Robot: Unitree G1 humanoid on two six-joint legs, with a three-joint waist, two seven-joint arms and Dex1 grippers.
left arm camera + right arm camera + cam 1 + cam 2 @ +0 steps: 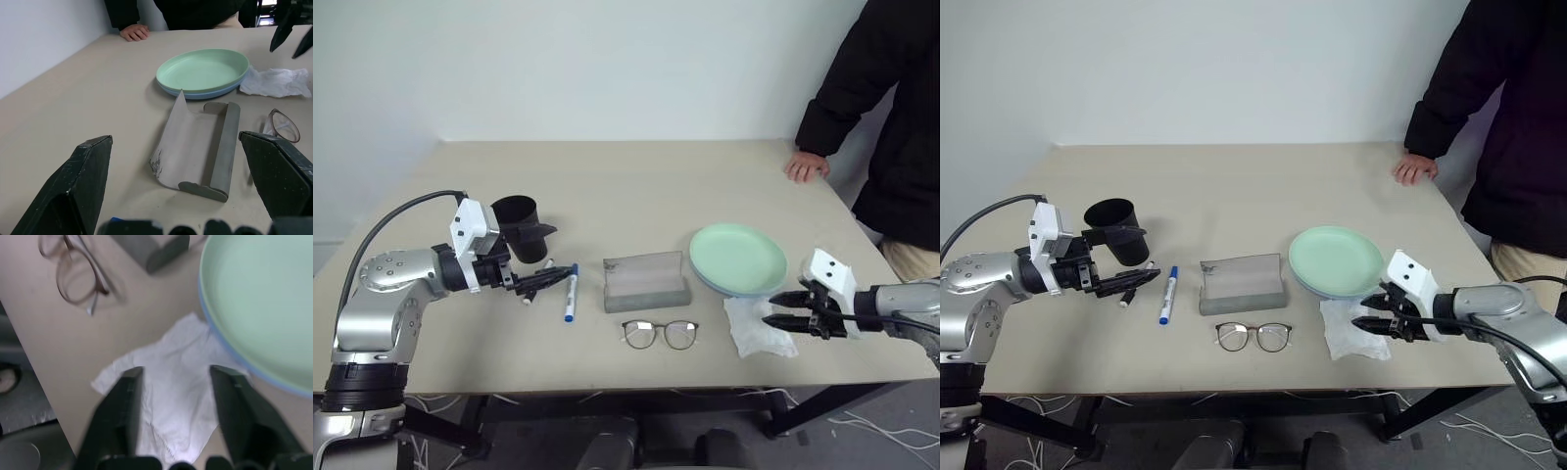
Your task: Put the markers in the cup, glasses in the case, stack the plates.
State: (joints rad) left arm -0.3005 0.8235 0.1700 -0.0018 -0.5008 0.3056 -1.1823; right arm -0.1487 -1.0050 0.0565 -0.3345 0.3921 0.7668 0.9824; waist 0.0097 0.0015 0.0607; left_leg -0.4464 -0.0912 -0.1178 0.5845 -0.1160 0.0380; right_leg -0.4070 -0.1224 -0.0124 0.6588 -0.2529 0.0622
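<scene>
Beige table (636, 186) carries: black cup (517, 227), blue-capped marker (571, 293), 2nd marker (545, 268) beside it (mostly hidden), open grey case (646, 282), glasses (660, 334), crumpled tissue (754, 328), green plate (738, 257) stacked on blue plate (205, 94), person's hand (806, 167) at far edge

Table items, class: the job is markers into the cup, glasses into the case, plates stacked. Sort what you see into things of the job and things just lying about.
Belong to the job:
- markers
- black cup
- glasses
- grey case, open
- plates, green on blue

Just lying about:
- crumpled white tissue
- a person's hand resting on the table
</scene>
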